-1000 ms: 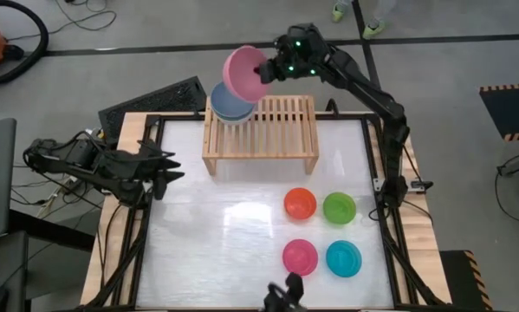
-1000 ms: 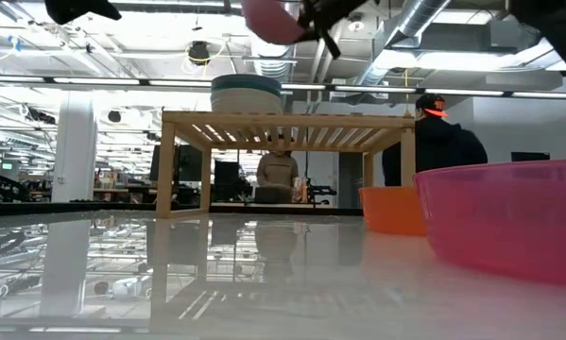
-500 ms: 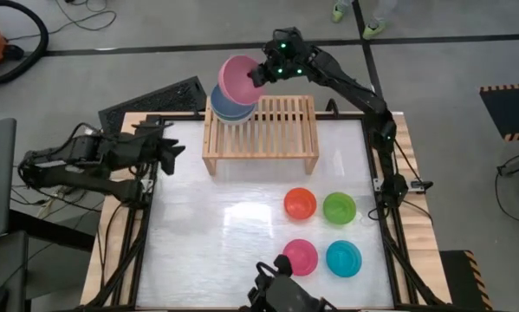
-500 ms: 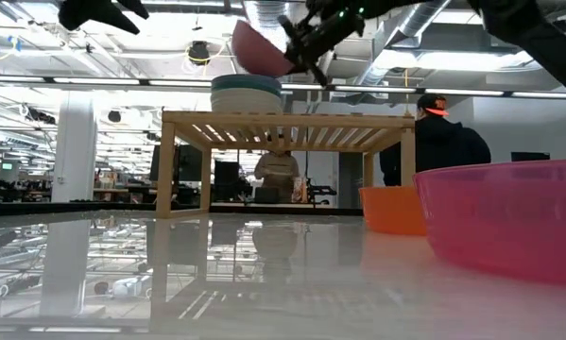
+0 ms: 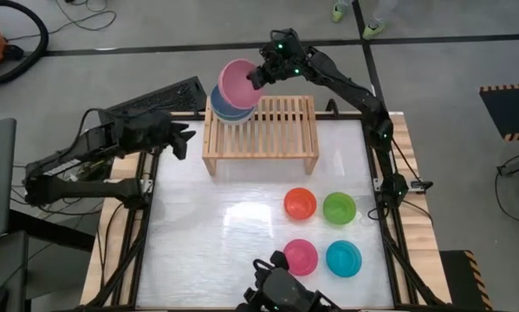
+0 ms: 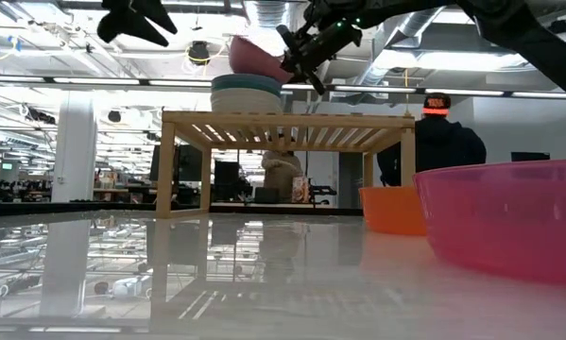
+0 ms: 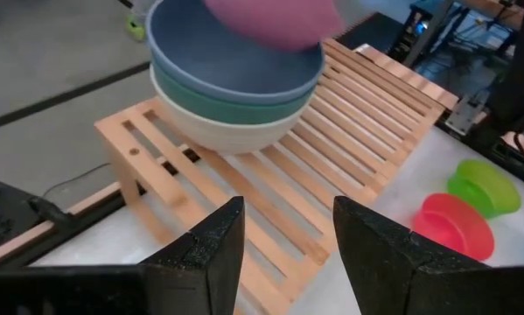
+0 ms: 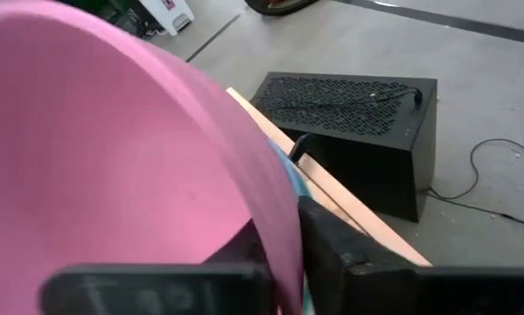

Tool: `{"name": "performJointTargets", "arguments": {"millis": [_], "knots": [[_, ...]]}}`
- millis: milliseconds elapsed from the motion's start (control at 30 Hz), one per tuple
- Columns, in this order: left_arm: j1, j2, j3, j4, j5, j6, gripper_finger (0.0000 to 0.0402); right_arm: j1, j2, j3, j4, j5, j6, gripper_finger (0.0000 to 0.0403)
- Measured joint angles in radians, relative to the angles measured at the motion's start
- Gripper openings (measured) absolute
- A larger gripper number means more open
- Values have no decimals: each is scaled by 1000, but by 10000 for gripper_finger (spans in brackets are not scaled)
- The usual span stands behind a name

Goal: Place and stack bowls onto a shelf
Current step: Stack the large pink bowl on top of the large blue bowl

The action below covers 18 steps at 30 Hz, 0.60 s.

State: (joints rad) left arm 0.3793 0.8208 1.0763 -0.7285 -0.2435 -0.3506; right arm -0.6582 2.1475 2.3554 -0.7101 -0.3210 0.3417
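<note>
Pink bowl [image 5: 237,80] gripped at its rim by right pincer [image 5: 257,76].

Open-plan lab: exposed ceiling ducts [image 6: 424,19], concrete floor [image 5: 68,78], desks behind.

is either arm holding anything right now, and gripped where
The right gripper holds the pink bowl by its rim, over the stacked bowls on the shelf. The left gripper holds nothing.

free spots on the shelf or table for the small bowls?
Shelf: slats right of the bowl stack are bare. Table: open left of the orange bowl and magenta bowl. Crowded: the stack end, where the right end effector holds the pink bowl.
</note>
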Motion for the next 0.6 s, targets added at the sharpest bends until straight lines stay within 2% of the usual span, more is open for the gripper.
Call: {"name": "performJointTargets", "arguments": {"millis": [200, 333, 467, 600], "knots": [[59, 46, 0, 60, 127, 40, 160, 2, -2, 0, 2, -2, -12, 147], [68, 61, 0, 78, 142, 57, 160, 1, -2, 0, 14, -2, -31, 192], [81, 61, 0, 137, 132, 77, 160, 1, -2, 0, 80, -3, -37, 220], [103, 61, 1, 264, 131, 79, 160, -5, -38, 0, 152, -21, -54, 225]]}}
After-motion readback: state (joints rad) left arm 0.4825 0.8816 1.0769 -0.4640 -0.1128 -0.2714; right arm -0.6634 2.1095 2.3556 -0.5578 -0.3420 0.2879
